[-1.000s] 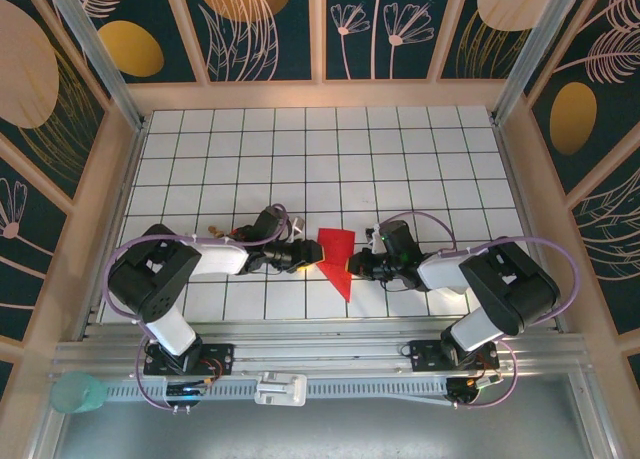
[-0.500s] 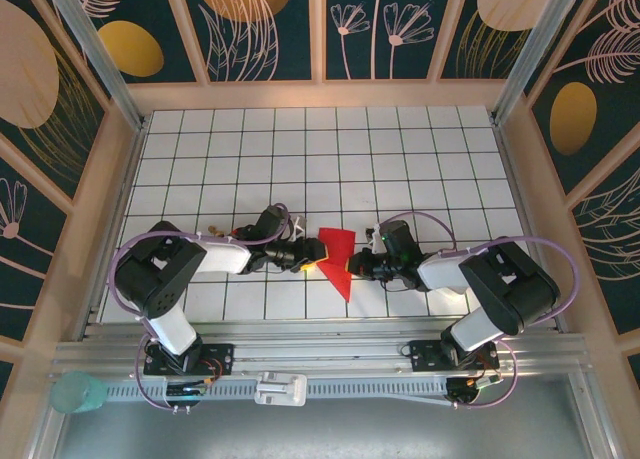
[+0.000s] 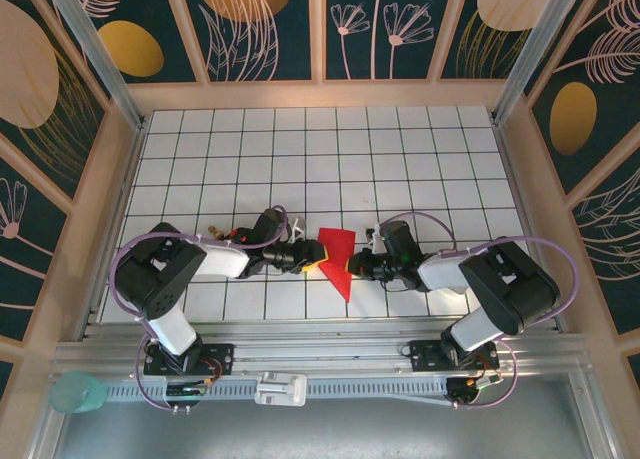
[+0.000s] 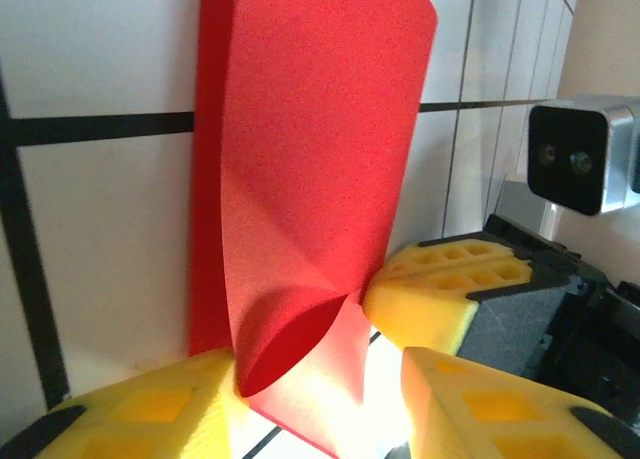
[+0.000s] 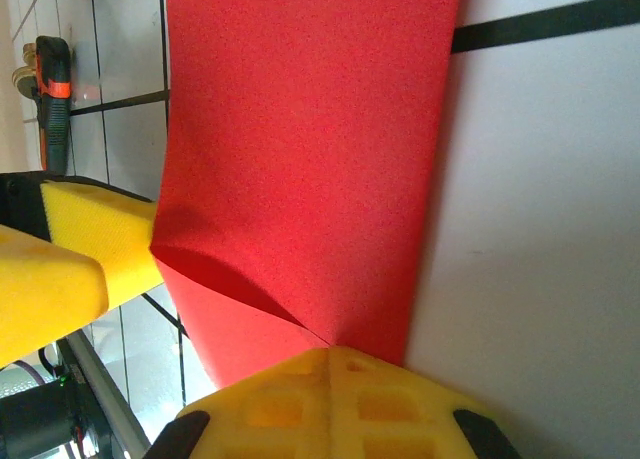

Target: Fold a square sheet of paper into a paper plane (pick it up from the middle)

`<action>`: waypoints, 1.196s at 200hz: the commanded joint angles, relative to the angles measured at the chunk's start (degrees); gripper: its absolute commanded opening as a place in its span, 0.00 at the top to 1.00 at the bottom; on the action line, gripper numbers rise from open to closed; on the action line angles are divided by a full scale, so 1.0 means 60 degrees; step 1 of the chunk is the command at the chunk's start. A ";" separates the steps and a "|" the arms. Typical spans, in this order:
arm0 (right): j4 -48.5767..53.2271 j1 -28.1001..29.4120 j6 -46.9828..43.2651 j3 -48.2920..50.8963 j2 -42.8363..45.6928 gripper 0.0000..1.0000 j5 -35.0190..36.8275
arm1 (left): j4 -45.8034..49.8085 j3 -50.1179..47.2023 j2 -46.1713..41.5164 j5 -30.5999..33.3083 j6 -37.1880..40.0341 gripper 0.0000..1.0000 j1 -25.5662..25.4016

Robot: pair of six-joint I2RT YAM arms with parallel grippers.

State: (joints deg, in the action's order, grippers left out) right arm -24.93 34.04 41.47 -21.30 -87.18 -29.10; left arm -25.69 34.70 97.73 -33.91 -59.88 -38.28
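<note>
The square sheet of paper (image 3: 337, 251) is a creased bright red shape lying mid-table between both grippers, its point toward the near edge. My right gripper (image 3: 356, 268) holds its right edge. In the right wrist view the two yellow pads (image 5: 330, 399) are pressed together on the paper (image 5: 300, 129), where a fold line ends. My left gripper (image 3: 312, 256) stands open at the paper's left edge. In the left wrist view its fingers (image 4: 130, 409) straddle a raised flap of the paper (image 4: 310, 129), and the right gripper's pad (image 4: 435, 294) touches the flap from the other side.
The white gridded table (image 3: 330, 159) is walled by wooden rails on three sides. A metal rail (image 3: 330, 357) runs along the near edge by the arm bases. A teal cup (image 3: 80, 391) sits beyond it at the bottom left. The right wrist camera (image 4: 580, 159) faces my left gripper closely.
My left gripper has slid slightly right, up to the paper's left edge. The right gripper and the paper have stayed in place.
</note>
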 commanded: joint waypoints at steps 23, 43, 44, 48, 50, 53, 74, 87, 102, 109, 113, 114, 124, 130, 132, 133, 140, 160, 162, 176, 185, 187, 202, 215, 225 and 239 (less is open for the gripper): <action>0.0525 -0.0027 -0.0064 0.0210 -0.0495 0.97 0.0434 | -0.0149 0.0003 -0.0189 -0.0139 0.0683 0.68 -0.0049; 0.0576 -0.0029 -0.0099 0.0181 -0.0514 0.97 0.0441 | -0.0040 0.0019 -0.0147 -0.0105 0.0864 0.72 -0.0039; 0.0571 -0.0031 -0.0100 0.0181 -0.0515 0.97 0.0441 | -0.0040 0.0018 -0.0147 -0.0098 0.0873 0.72 -0.0037; 0.0586 -0.0034 -0.0108 0.0169 -0.0503 0.97 0.0441 | -0.0040 0.0014 -0.0135 -0.0078 0.0895 0.72 -0.0049; 0.0589 -0.0030 -0.0114 0.0167 -0.0519 0.97 0.0441 | -0.0032 0.0017 -0.0133 -0.0076 0.0915 0.73 -0.0039; 0.0605 -0.0026 -0.0113 0.0155 -0.0524 0.97 0.0441 | -0.0029 0.0027 -0.0141 -0.0087 0.0929 0.73 -0.0042; 0.0653 -0.0031 -0.0151 0.0122 -0.0527 0.97 0.0427 | -0.0053 0.0022 -0.0113 -0.0081 0.1076 0.74 -0.0046; 0.0669 -0.0028 -0.0172 0.0087 -0.0528 0.97 0.0427 | -0.0076 0.0025 -0.0084 -0.0077 0.1153 0.75 -0.0050; 0.0711 -0.0026 -0.0208 0.0056 -0.0521 0.97 0.0427 | -0.0091 0.0043 -0.0028 -0.0119 0.1173 0.76 -0.0036; 0.0717 -0.0033 -0.0215 0.0048 -0.0529 0.97 0.0427 | -0.0098 0.0033 -0.0001 -0.0116 0.1172 0.77 -0.0048; 0.0734 -0.0030 -0.0228 0.0042 -0.0522 0.97 0.0427 | -0.0111 0.0032 -0.0004 -0.0113 0.1172 0.77 -0.0042; 0.0745 -0.0025 -0.0238 0.0038 -0.0526 0.97 0.0427 | -0.0119 0.0032 -0.0009 -0.0116 0.1174 0.77 -0.0046; 0.0762 -0.0034 -0.0245 0.0005 -0.0541 0.97 0.0405 | -0.0133 0.0043 0.0014 -0.0083 0.1176 0.79 -0.0049; 0.0756 -0.0031 -0.0262 -0.0016 -0.0533 0.96 0.0385 | -0.0142 0.0035 0.0007 -0.0071 0.1168 0.80 -0.0044; 0.0767 -0.0033 -0.0262 -0.0022 -0.0541 0.96 0.0372 | -0.0142 0.0033 0.0013 -0.0060 0.1152 0.80 -0.0038; 0.0762 -0.0034 -0.0269 -0.0031 -0.0542 0.96 0.0370 | -0.0142 0.0033 0.0007 -0.0061 0.1142 0.80 -0.0044; 0.0769 -0.0023 -0.0302 -0.0053 -0.0530 0.95 0.0343 | -0.0152 0.0028 0.0007 -0.0015 0.1096 0.82 -0.0049; 0.0892 -0.0033 -0.0486 -0.0215 -0.0415 0.92 0.0313 | -0.0269 -0.0108 -0.0015 0.0092 0.0860 0.86 -0.0046; 0.0918 -0.0027 -0.0512 -0.0252 -0.0402 0.92 0.0310 | -0.0298 -0.0123 -0.0022 0.0102 0.0833 0.86 -0.0045; 0.1123 -0.0008 -0.0784 -0.0434 -0.0246 0.90 0.0295 | -0.0438 -0.0242 -0.0101 0.0181 0.0571 0.89 -0.0049; 0.1269 -0.0019 -0.0956 -0.0558 -0.0106 0.88 0.0287 | -0.0435 -0.0309 -0.0165 0.0287 0.0382 0.90 -0.0049; 0.1298 -0.0019 -0.0985 -0.0579 -0.0072 0.88 0.0275 | -0.0446 -0.0328 -0.0191 0.0304 0.0355 0.91 -0.0057; 0.1567 0.0022 -0.1312 -0.0788 0.0276 0.85 0.0261 | -0.0402 -0.0435 -0.0383 0.0456 0.0042 0.95 -0.0064; 0.1837 0.0071 -0.1568 -0.0957 0.0616 0.83 0.0313 | -0.0361 -0.0598 -0.0607 0.0636 -0.0308 0.98 -0.0056; 0.2124 0.0167 -0.1773 -0.1059 0.0903 0.81 0.0521 | -0.0268 -0.0722 -0.0811 0.0753 -0.0567 1.00 -0.0053; 0.2661 0.0492 -0.2124 -0.1338 0.1349 0.77 0.1146 | 0.0018 -0.0876 -0.1161 0.0972 -0.0897 1.00 -0.0077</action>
State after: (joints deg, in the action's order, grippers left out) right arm -15.03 34.57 34.26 -26.02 -83.79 -27.88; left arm -26.74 31.07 94.63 -30.79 -60.45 -38.28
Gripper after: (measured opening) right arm 0.205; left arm 0.062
